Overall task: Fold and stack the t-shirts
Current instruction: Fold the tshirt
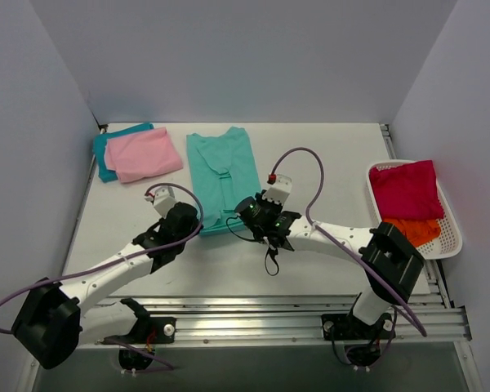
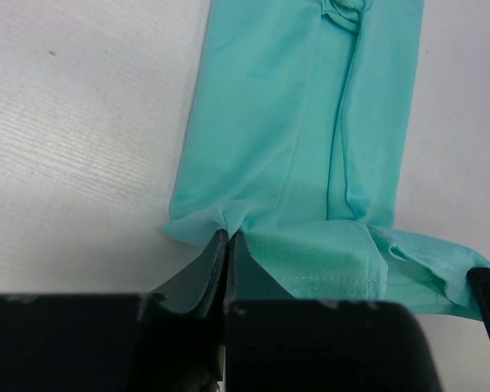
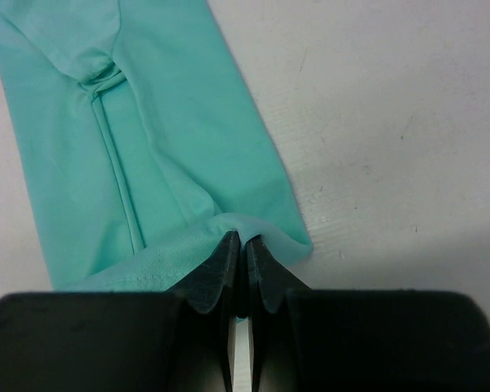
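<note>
A mint green t-shirt lies as a long narrow strip in the middle of the table, sides folded in. My left gripper is shut on its near left hem corner; the right gripper is shut on the near right corner. Both pinch the mint green t-shirt at its near edge, and the hem curls up between them. A folded pale pink t-shirt rests on a teal blue one at the back left. Crimson and orange t-shirts fill the basket.
A white slatted basket stands at the right edge of the table. Grey walls close in the back and both sides. A metal rail runs along the near edge by the arm bases. Purple cables loop over both arms.
</note>
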Motion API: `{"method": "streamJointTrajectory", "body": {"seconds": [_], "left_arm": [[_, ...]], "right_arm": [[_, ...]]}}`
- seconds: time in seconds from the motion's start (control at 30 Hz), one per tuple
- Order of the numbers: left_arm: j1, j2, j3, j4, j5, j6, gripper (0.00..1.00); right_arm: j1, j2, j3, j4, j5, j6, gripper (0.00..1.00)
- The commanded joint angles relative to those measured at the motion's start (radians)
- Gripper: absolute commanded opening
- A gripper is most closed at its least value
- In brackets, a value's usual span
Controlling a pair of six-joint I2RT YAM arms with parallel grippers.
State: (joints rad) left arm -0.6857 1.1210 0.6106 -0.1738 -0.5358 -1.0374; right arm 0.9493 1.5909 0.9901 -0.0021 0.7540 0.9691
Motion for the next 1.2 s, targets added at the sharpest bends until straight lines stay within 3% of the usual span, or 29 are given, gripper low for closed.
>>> {"method": "streamJointTrajectory", "body": {"seconds": [0.0, 0.47, 0.73, 0.8, 0.87, 0.9, 0.93, 0.97, 1.0, 1.17], "left_arm": [[0.032, 0.057, 0.054, 0.127, 0.045, 0.063, 0.02], [0.196, 0.387, 0.322, 0.221, 0.204, 0.161, 0.02], [0.314, 0.566, 0.484, 0.241, 0.307, 0.178, 0.02], [0.334, 0.64, 0.524, 0.249, 0.333, 0.184, 0.07], [0.377, 0.75, 0.622, 0.246, 0.385, 0.188, 0.25], [0.393, 0.793, 0.662, 0.25, 0.416, 0.2, 0.66], [0.42, 0.833, 0.707, 0.243, 0.478, 0.203, 0.79], [0.432, 0.906, 0.794, 0.231, 0.505, 0.204, 0.87], [0.443, 0.937, 0.826, 0.224, 0.526, 0.209, 0.97], [0.503, 1.013, 0.991, 0.182, 0.642, 0.231, 0.94]], "right_arm": [[-0.036, 0.035, 0.041, 0.045, 0.031, -0.027, 0.0], [-0.176, 0.236, 0.295, 0.106, -0.068, -0.148, 0.0], [-0.285, 0.484, 0.588, 0.09, -0.205, -0.214, 0.0], [-0.31, 0.579, 0.666, 0.076, -0.244, -0.23, 0.0], [-0.329, 0.647, 0.797, 0.056, -0.286, -0.257, 0.16], [-0.351, 0.711, 0.836, 0.056, -0.321, -0.266, 0.31], [-0.363, 0.739, 0.879, 0.047, -0.343, -0.28, 0.67], [-0.374, 0.76, 0.948, 0.048, -0.363, -0.285, 0.79], [-0.392, 0.788, 0.972, 0.048, -0.375, -0.288, 1.0], [-0.415, 0.756, 1.012, 0.056, -0.369, -0.32, 1.0]]}}
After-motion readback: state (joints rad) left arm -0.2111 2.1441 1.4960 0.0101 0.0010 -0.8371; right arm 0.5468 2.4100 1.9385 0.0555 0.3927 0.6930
